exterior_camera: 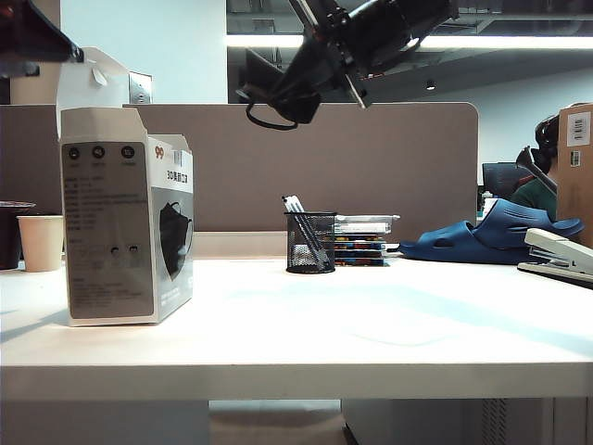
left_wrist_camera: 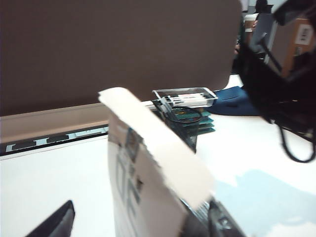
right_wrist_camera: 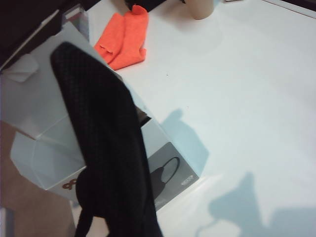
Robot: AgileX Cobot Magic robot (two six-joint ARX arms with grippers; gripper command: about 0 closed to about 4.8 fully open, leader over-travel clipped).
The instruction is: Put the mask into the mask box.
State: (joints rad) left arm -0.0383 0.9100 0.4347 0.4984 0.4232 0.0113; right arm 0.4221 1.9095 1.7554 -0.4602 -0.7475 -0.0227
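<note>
The mask (right_wrist_camera: 106, 148) is not yet in the mask box (exterior_camera: 130, 232); the carry is under way, and the lowering and release are remaining. I am holding the mask in my right gripper (exterior_camera: 301, 97), which is clamped shut on the fabric, with an ear loop dangling beneath. That arm is reaching in high, above and to the right of the mask box, angled down toward its raised top flap (exterior_camera: 93, 79). In the right wrist view, the mask overlaps the open box but is not yet over its opening. My left gripper (left_wrist_camera: 140, 224) is sitting just beside that flap with its jaws standing wide apart, gripping nothing.
</note>
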